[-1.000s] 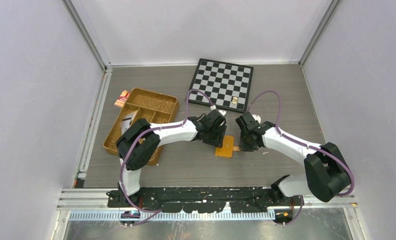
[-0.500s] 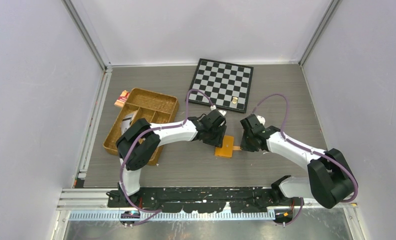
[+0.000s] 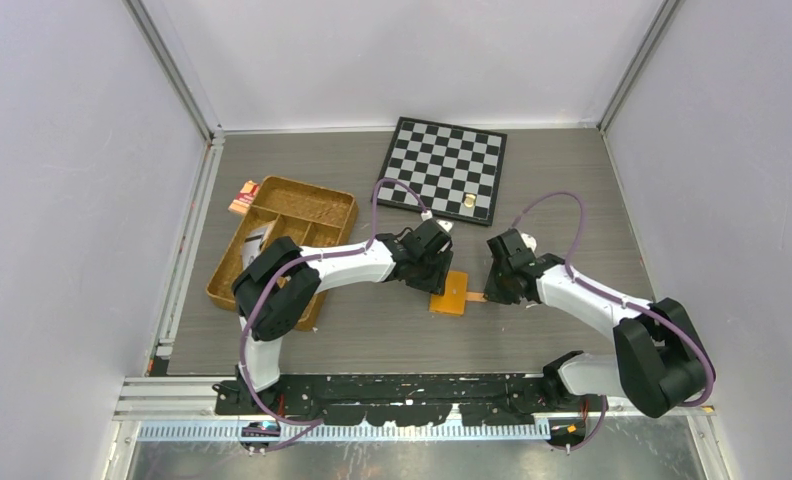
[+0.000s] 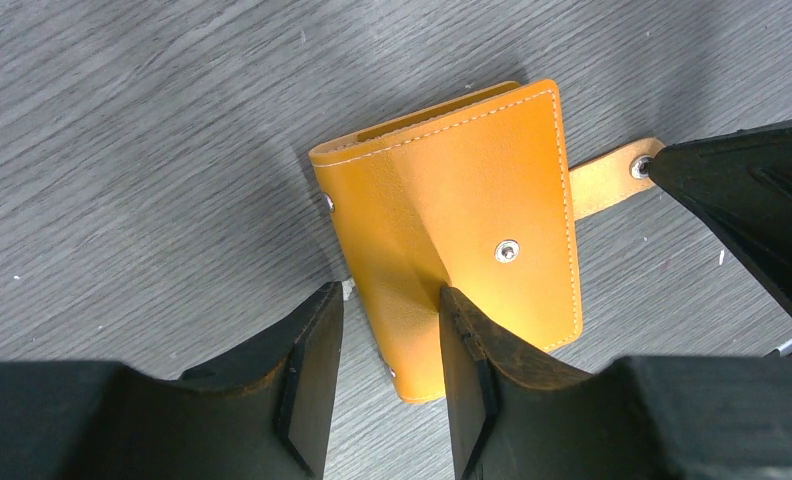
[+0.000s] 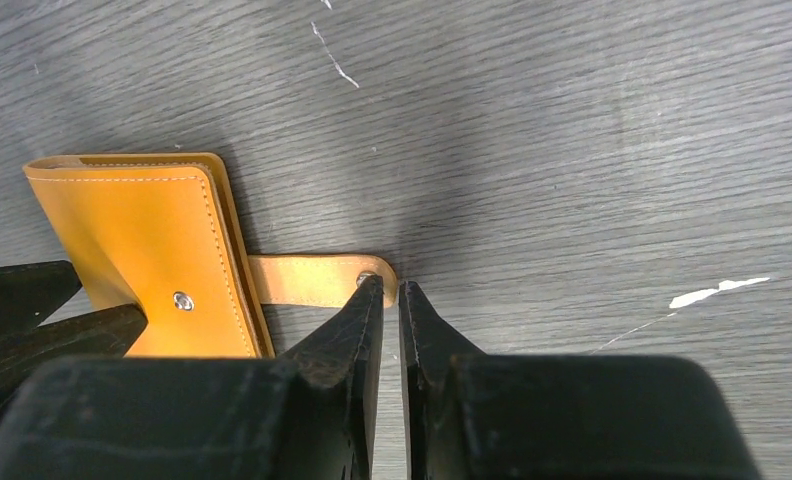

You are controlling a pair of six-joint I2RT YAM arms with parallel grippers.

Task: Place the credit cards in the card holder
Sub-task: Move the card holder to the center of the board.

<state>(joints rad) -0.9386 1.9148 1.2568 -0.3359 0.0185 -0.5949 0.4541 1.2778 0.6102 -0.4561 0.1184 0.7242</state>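
In the middle of the grey, wood-grained worktop (image 3: 372,335) lies the card holder (image 4: 472,200) — flat, orange, smooth like leather, with stitched edges. The left pincer (image 4: 387,385) is half wide: one finger presses the cover into a crease, the other stands just beside its edge. The right pincer (image 5: 390,300) is nearly closed, its tips at the metal snap on the strap (image 5: 302,280); whether it nips the strap is hard to see. Farther left, a brown woven tray (image 3: 317,205) has walled parts — something pale (image 3: 256,238) in one is half hidden by the left arm. A red packet (image 3: 242,197) lies beside it. Farthest is a chessboard (image 3: 442,165) with one small gold piece (image 3: 468,203).
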